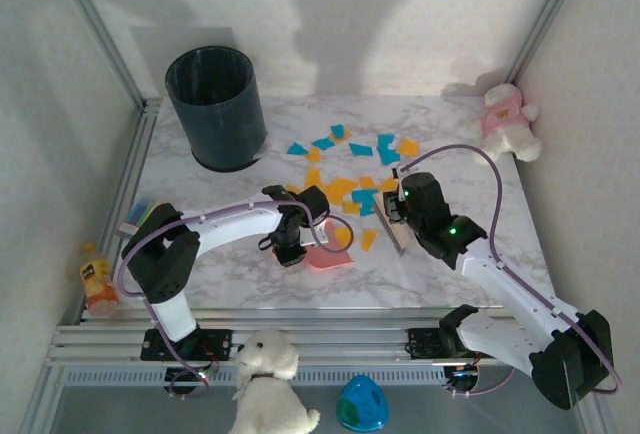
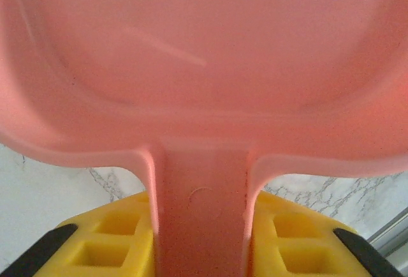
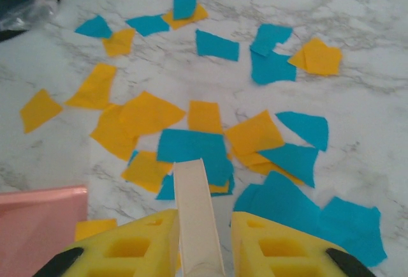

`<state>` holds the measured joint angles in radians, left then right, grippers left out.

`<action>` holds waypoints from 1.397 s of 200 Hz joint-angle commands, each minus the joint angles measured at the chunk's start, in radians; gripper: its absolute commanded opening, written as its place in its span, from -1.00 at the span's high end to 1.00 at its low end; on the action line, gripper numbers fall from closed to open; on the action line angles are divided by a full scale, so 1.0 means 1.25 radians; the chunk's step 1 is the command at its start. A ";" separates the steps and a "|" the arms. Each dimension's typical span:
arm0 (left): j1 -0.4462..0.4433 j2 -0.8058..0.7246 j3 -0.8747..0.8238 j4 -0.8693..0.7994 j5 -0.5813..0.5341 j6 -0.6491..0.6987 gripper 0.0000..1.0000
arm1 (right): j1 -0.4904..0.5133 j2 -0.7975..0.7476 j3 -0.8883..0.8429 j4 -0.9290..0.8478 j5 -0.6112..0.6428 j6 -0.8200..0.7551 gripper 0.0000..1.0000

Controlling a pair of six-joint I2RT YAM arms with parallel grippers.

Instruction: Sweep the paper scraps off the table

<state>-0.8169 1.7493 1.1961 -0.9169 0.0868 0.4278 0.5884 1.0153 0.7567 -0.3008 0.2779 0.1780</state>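
Near you: left fingers (image 2: 108,245) clamped on pink dustpan (image 2: 204,66) handle, right fingers (image 3: 127,251) clamped on pale flat tool (image 3: 197,207). Looks barely started imo: pan looks empty, paper scraps (image 1: 345,169) loose mid-counter (image 1: 230,279). Open marble around pile, rails (image 1: 320,339) at edges. Dark bin (image 1: 215,104) far left.

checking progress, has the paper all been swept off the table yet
No, many orange and blue paper scraps lie spread across the table.
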 commanded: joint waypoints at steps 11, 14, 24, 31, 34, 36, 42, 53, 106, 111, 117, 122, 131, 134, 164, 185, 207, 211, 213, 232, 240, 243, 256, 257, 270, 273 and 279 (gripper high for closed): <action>-0.011 -0.010 0.004 -0.024 0.027 0.025 1.00 | 0.022 -0.026 -0.030 0.004 0.063 0.031 1.00; -0.012 -0.008 0.004 -0.024 0.027 0.025 1.00 | 0.024 -0.026 -0.033 0.005 0.063 0.033 1.00; -0.012 -0.007 0.005 -0.023 0.030 0.024 1.00 | 0.031 -0.024 -0.041 0.009 0.066 0.042 1.00; -0.014 -0.004 0.006 -0.021 0.031 0.023 1.00 | 0.039 -0.023 -0.047 0.013 0.066 0.046 1.00; -0.014 -0.002 0.006 -0.020 0.032 0.023 1.00 | 0.043 -0.021 -0.049 0.014 0.068 0.049 1.00; -0.015 -0.002 0.006 -0.020 0.032 0.022 1.00 | 0.044 -0.021 -0.051 0.016 0.068 0.050 1.00; -0.016 0.000 0.008 -0.021 0.034 0.021 1.00 | 0.052 -0.018 -0.055 0.018 0.071 0.057 1.00; -0.016 0.004 0.010 -0.019 0.034 0.018 1.00 | 0.063 -0.014 -0.061 0.025 0.072 0.065 1.00; -0.018 0.028 0.024 -0.022 0.030 0.001 1.00 | 0.112 0.032 -0.060 0.077 0.047 0.104 1.00; -0.018 0.031 0.026 -0.022 0.029 -0.002 1.00 | 0.116 0.037 -0.059 0.084 0.042 0.109 1.00; -0.018 0.034 0.027 -0.022 0.028 -0.004 1.00 | 0.119 0.041 -0.058 0.090 0.036 0.112 1.00; -0.018 0.037 0.028 -0.022 0.028 -0.005 1.00 | 0.122 0.045 -0.057 0.096 0.031 0.115 1.00; -0.019 0.042 0.031 -0.023 0.028 -0.007 1.00 | 0.123 0.050 -0.055 0.105 0.024 0.120 1.00; -0.018 0.043 0.032 -0.022 0.027 -0.008 1.00 | 0.123 0.052 -0.053 0.108 0.020 0.121 1.00; -0.018 0.049 0.034 -0.022 0.025 -0.009 1.00 | 0.123 0.065 -0.046 0.131 -0.021 0.141 1.00; -0.019 0.051 0.036 -0.021 0.025 -0.009 1.00 | 0.123 0.067 -0.045 0.149 -0.044 0.154 1.00; -0.018 0.055 0.040 -0.021 0.023 -0.011 1.00 | 0.122 0.072 -0.039 0.155 -0.062 0.160 1.00; -0.019 0.055 0.040 -0.020 0.023 -0.012 1.00 | 0.122 0.073 -0.038 0.154 -0.064 0.161 1.00; -0.018 0.057 0.041 -0.020 0.023 -0.012 1.00 | 0.123 0.074 -0.037 0.153 -0.066 0.161 1.00; -0.018 0.058 0.042 -0.019 0.023 -0.015 1.00 | 0.123 0.078 -0.035 0.155 -0.082 0.161 1.00; -0.018 0.059 0.042 -0.018 0.024 -0.015 1.00 | 0.123 0.077 -0.036 0.157 -0.088 0.161 1.00; -0.018 0.060 0.043 -0.017 0.024 -0.015 1.00 | 0.123 0.077 -0.035 0.159 -0.091 0.160 1.00; -0.019 0.061 0.044 -0.016 0.023 -0.016 1.00 | 0.123 0.073 -0.034 0.161 -0.099 0.164 1.00; -0.018 0.061 0.044 -0.015 0.024 -0.017 1.00 | 0.123 0.073 -0.034 0.161 -0.100 0.164 1.00; -0.018 0.062 0.046 -0.016 0.022 -0.018 1.00 | 0.123 0.067 -0.034 0.164 -0.110 0.164 1.00; -0.018 0.064 0.046 -0.015 0.021 -0.018 1.00 | 0.122 0.065 -0.033 0.164 -0.111 0.166 1.00; -0.018 0.063 0.044 -0.014 0.022 -0.018 1.00 | 0.123 0.062 -0.033 0.164 -0.111 0.167 1.00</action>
<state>-0.8307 1.8038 1.2362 -0.9127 0.1127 0.4187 0.7319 1.1019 0.6956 -0.1070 0.1810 0.3599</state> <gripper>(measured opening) 0.268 0.259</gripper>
